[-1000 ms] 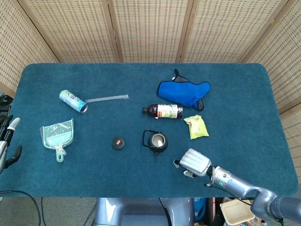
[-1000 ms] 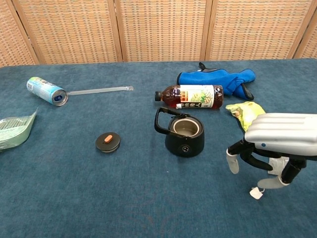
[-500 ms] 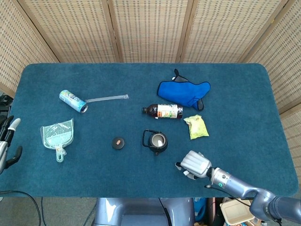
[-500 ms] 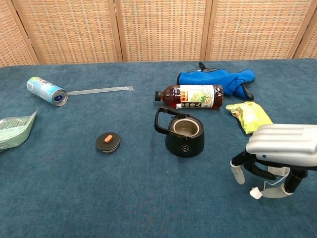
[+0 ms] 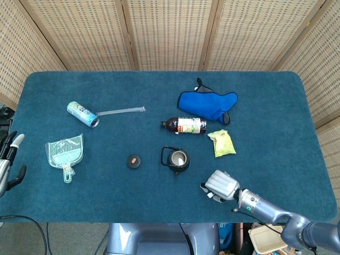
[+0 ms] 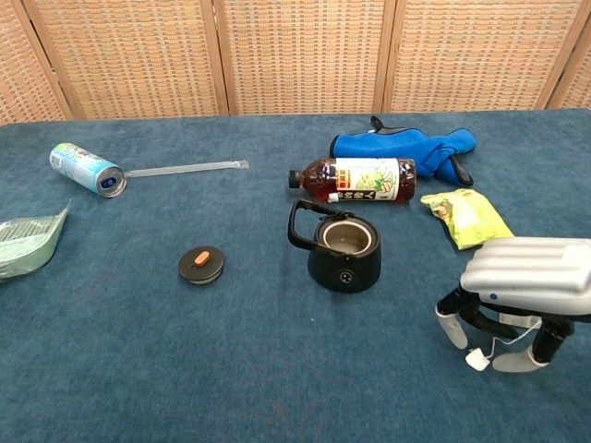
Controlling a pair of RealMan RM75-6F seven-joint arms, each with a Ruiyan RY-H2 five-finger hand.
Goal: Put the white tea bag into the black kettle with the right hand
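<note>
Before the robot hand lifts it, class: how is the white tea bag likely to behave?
The tea bag looks small and thin, so probably very light and floppy. Its string seems to loop under the right robot hand, so it may dangle and swing, and could snag.

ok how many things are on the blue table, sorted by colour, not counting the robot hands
blue: 1, mitt
black: 2, kettle, lid
brown: 1, bottle
yellow-green: 1, packet
white: 1, tea bag
clear or pale green: 2, dustpan, stick
mixed print: 1, can
total: 9
</note>
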